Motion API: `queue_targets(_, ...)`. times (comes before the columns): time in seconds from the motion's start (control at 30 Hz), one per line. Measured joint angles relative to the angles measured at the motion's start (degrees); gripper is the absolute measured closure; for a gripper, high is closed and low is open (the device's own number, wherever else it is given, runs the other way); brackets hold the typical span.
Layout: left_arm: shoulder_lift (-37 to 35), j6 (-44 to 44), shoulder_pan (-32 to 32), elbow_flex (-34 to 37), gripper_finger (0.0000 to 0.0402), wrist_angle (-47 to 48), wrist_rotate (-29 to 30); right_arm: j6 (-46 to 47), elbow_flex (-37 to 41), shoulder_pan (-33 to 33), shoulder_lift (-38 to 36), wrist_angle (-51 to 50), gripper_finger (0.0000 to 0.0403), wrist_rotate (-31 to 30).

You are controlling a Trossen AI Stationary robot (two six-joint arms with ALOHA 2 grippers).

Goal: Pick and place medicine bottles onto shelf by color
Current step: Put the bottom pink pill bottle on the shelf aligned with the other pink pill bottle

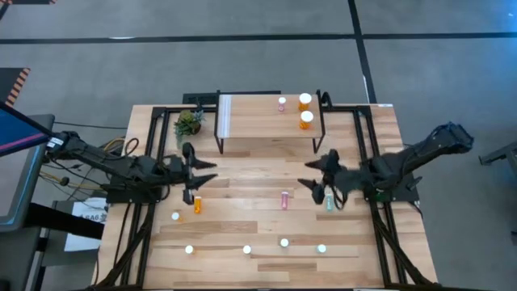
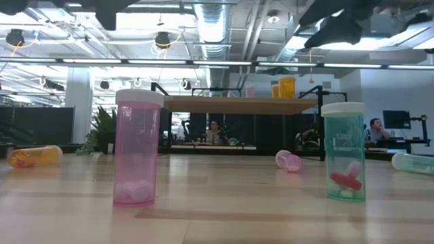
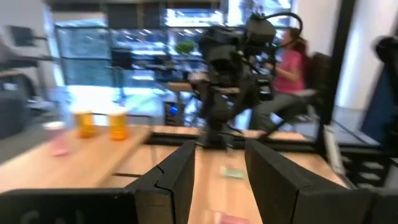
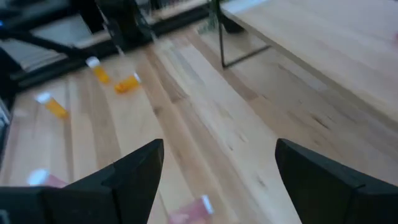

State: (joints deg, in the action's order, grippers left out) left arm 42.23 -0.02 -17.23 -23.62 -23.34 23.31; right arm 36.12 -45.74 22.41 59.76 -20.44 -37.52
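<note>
The shelf (image 1: 266,133) stands at the table's far middle and carries two orange bottles (image 1: 305,110) and a pink one (image 1: 282,103). My left gripper (image 1: 208,171) is open and empty above the table, left of centre. An orange bottle (image 1: 196,204) lies on its side just nearer than it. My right gripper (image 1: 307,173) is open and empty, right of centre. A teal bottle (image 1: 329,202) lies beside it. A pink bottle (image 1: 284,200) lies on its side between the arms. Several bottles stand upright near the front edge, among them a pink one (image 2: 137,156) and a teal one (image 2: 343,152).
A small potted plant (image 1: 189,123) stands left of the shelf. A black metal frame (image 1: 153,137) runs along the table's left, right and far sides. A pink bottle lies between the two grippers, in front of the shelf. People sit in the room beyond the table (image 3: 286,68).
</note>
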Motion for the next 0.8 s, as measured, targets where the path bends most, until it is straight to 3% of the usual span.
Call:
queue_targets(0.17,7.8,-3.4,0.0,-3.7,0.0272,0.5,-7.1,11.5,3.9,10.0,0.9,3.5,0.0074,-12.8)
queue_targets(0.3,15.4,-4.3,0.0,-7.8,0.0272,2.4,-10.1,22.9,7.5,14.7,1.5,2.4,0.0074,-17.7)
queue_targets(0.5,26.6,-5.1,0.0,-18.2,0.0272,12.8,-12.3,32.9,11.0,16.5,1.5,3.3,0.0075,-18.6)
queue_targets(0.8,38.7,-7.4,-3.7,-32.2,0.0272,30.3,-16.9,35.0,14.2,16.9,1.5,5.4,0.0075,-19.0)
